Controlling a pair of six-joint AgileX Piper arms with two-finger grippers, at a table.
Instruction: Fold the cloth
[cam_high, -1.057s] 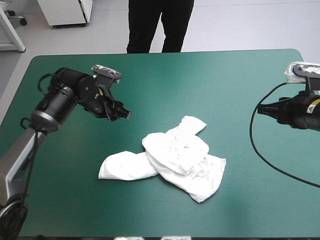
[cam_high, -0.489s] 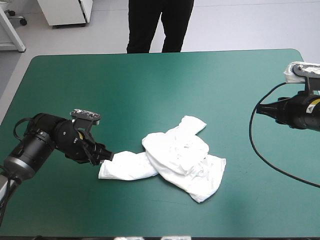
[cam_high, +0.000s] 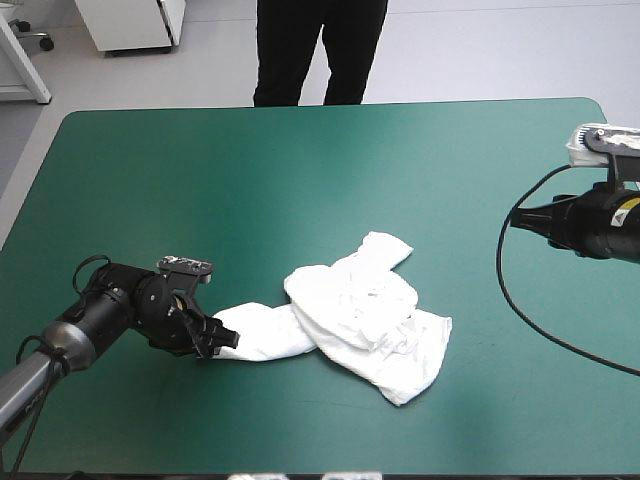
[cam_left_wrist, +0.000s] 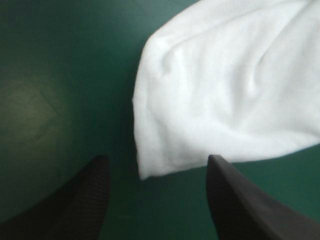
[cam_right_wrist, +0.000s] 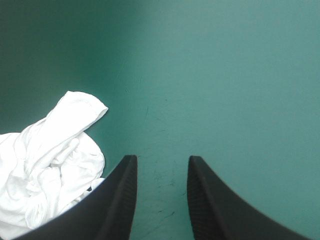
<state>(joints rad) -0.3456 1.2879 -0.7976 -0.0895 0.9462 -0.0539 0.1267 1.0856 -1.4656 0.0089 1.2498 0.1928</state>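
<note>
- The left gripper (cam_high: 214, 336) is low over the table (cam_high: 300, 170), toward its near-left corner. Its fingers are spread and hold nothing.
- The T-shirt (cam_high: 360, 320) lies as a crumpled heap in the near half of the table, about midway between the left and right edges. One rounded end reaches out toward the left edge.
- In the left wrist view that end's tip lies on the cover between the spread fingers, just ahead of them.
- The step in hand looks like taking hold of this end. Only the very tip is framed, so the gripper likely needs to ease a little further in before closing, or the cloth may slip out.
- Staying low on the cover should catch the bottom layer too.
- Once gripped, a pull toward the left edge looks best for drawing the heap out, as the cover is bare there.
- The strip between heap and near edge is narrow, so cloth dragged that way could hang over.
- The right gripper (cam_right_wrist: 160, 160) is by the right edge, well apart from the T-shirt. Its fingers are apart and empty, with bare cover ahead of them.
- It has a clear run to the heap's right side.
- The far half of the table is bare up to its far edge, giving the widest room to spread the shirt flat.
</note>
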